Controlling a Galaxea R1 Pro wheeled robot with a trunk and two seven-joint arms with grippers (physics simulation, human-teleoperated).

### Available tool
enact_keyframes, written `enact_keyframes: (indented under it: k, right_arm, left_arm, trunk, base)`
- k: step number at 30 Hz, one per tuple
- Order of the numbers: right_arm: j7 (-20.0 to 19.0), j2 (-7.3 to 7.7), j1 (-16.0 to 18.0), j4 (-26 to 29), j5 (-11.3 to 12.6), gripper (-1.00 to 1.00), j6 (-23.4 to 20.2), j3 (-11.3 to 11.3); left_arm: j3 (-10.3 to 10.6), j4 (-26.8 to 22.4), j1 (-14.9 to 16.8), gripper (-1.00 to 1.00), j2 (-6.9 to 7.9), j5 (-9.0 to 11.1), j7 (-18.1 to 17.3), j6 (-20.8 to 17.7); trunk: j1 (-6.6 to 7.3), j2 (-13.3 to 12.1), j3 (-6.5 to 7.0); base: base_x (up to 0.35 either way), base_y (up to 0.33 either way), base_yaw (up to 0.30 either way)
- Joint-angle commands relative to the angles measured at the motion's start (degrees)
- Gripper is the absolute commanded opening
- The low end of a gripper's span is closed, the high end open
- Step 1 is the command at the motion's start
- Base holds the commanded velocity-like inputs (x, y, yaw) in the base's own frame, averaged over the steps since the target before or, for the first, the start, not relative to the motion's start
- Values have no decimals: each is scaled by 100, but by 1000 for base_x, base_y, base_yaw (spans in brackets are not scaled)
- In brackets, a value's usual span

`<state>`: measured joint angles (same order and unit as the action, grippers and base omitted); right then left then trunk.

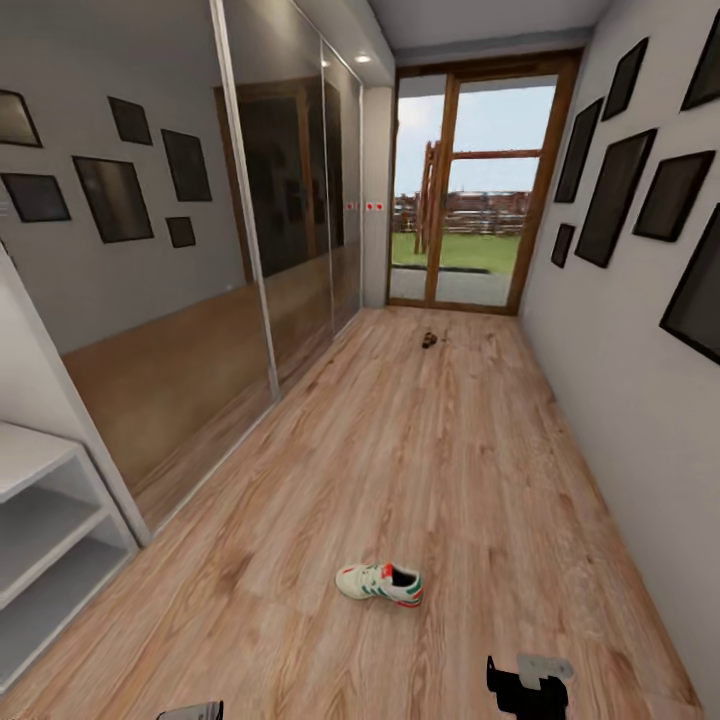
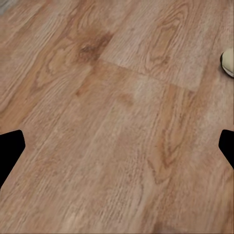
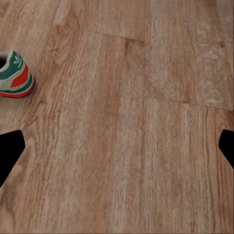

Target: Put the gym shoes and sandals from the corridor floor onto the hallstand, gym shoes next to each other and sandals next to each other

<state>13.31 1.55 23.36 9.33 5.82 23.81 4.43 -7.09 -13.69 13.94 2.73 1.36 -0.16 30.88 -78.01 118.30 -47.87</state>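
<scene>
Down the corridor from the head camera, one sneaker (image 1: 380, 583) lies alone on the wood floor (image 1: 440, 450), toe toward the rack (image 1: 45, 520) at the left edge. Far off by the glass door (image 1: 470, 190) sits a small dark thing (image 1: 429, 340), maybe a sandal, too small to tell. Both grippers peek in at the bottom edge: left gripper (image 1: 190, 711), right gripper (image 1: 528, 685), both empty.

Left wrist camera: fingers spread wide over bare planks, with a pale toe (image 2: 228, 63) at the frame edge.

Right wrist camera: fingers spread wide too, and here the green-and-red heel (image 3: 15, 75) shows plainly.

Looks like the approach step: next, roll closer and lower an arm onto that sneaker.
</scene>
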Motion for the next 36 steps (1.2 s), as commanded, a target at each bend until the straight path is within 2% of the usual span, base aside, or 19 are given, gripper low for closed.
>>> enact_keyframes:
  k: [1,16,36]
  right_arm:
    - [13,3,2,-1,60,100,18,49]
    - [13,3,1,-1,60,100,18,49]
    - [7,12,2,-1,50,100,18,49]
  left_arm:
    - [-3,7,5,100,-1,13,-2,18]
    - [-3,9,5,100,-1,13,-2,21]
    - [-3,10,5,100,-1,13,-2,20]
  trunk:
    - [-2,2,-5]
    - [-2,2,-5]
    - [-2,2,-5]
  base:
    - [289,-143,278]
    - [288,-143,266]
    - [270,-141,18]
